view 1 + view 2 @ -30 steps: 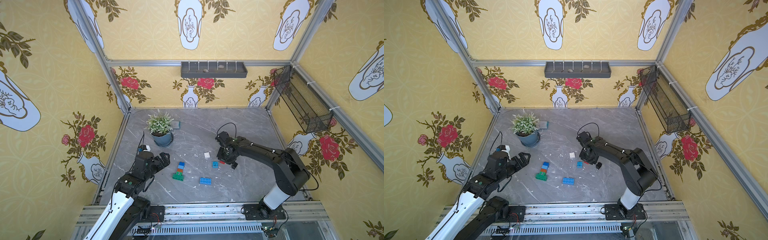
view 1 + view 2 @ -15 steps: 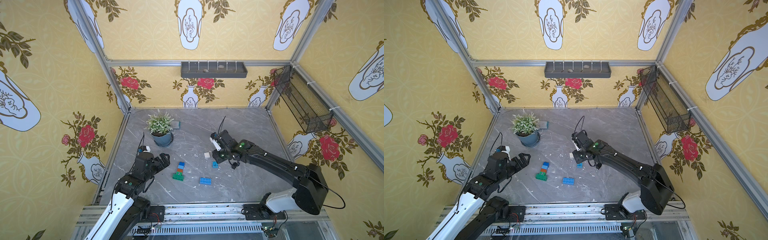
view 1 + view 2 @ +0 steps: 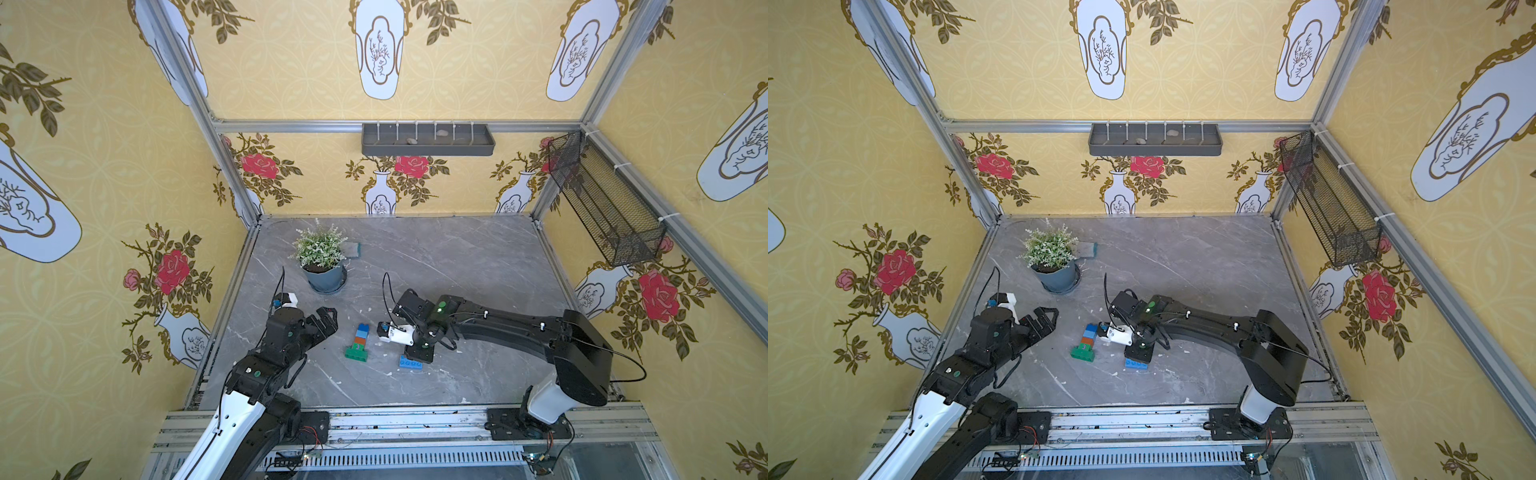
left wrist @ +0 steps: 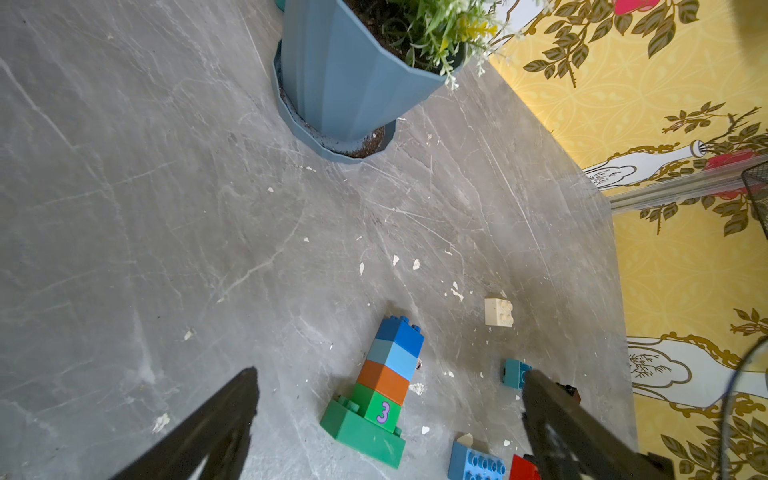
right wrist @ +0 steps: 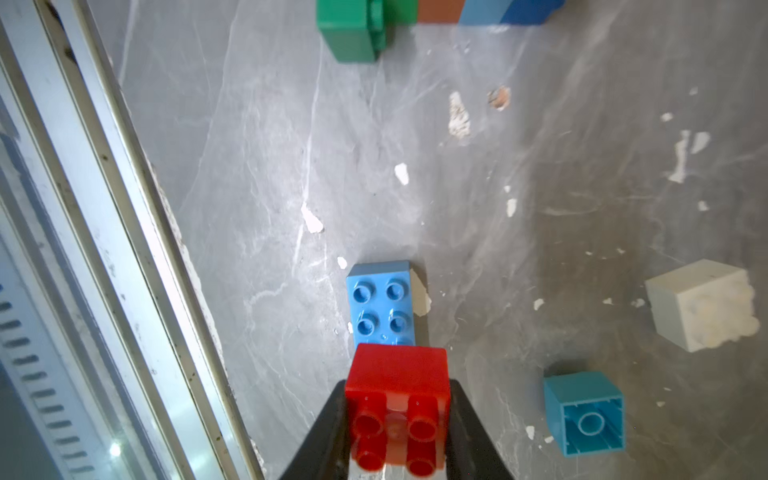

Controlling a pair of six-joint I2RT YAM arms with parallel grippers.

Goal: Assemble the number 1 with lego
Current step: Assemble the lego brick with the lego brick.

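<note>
My right gripper (image 5: 397, 388), closed on the red brick (image 5: 397, 374), is above the long blue brick (image 5: 381, 303), which lies studs-up on the tabletop (image 5: 249, 166), pointing sideways; my left gripper (image 3: 330, 320), farther off, gapes empty.

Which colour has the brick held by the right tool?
Red brick, best in right wrist view.

Red brick (image 5: 397, 374), long blue brick (image 5: 380, 303) — grey marbled table (image 5: 561, 199).
</note>
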